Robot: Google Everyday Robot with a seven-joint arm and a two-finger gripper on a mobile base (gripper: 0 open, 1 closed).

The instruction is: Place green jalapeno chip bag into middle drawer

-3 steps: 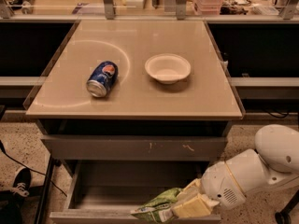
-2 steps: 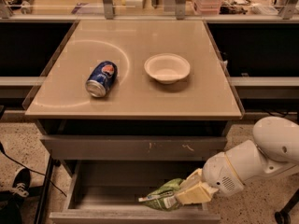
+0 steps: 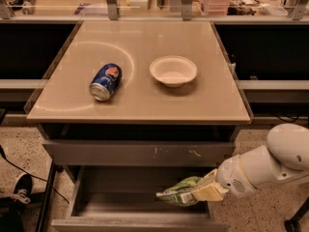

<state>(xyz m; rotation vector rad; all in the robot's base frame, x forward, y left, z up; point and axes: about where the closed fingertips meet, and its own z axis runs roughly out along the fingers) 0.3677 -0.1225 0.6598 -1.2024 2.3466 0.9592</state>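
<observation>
The green jalapeno chip bag [image 3: 179, 192] is a crumpled light-green foil bag. My gripper [image 3: 202, 191] is shut on its right end and holds it over the right part of the open middle drawer [image 3: 108, 202]. The bag hangs a little above the drawer's bare grey floor. My white arm [image 3: 263, 166] reaches in from the lower right. The drawer front lip [image 3: 135, 224] runs along the bottom edge of the view.
A blue soda can [image 3: 105, 81] lies on its side on the beige tabletop [image 3: 140, 100], next to a white bowl [image 3: 173, 70]. A closed grey drawer front with pale scratch marks [image 3: 137, 152] sits above the open drawer. A shoe [image 3: 20, 186] and a cable are on the floor at left.
My gripper has carried the chip bag down and to the right, from over the drawer's front lip to farther back over the drawer.
</observation>
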